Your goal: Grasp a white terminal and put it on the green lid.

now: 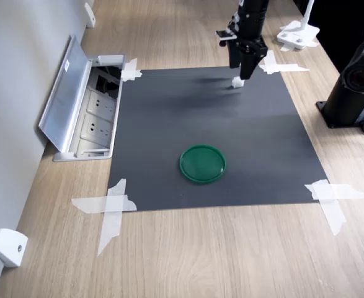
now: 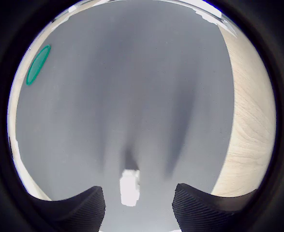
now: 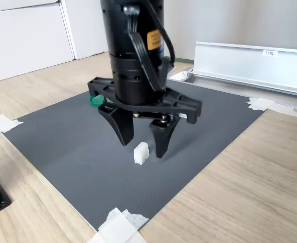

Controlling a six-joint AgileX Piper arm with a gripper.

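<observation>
- The gripper point(image 3: 142, 147) hung open and empty over the white terminal point(image 3: 141, 153), near the mat's point(image 1: 169, 124) far edge.
- The terminal looked light and hard; its flat sides seemed best to pinch.

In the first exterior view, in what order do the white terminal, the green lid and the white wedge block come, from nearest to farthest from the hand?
1. White terminal: on the mat, right at the hand.
2. Green lid: mid-mat, toward the view's bottom.
3. White wedge block: by the wall, bottom-left corner.
</observation>
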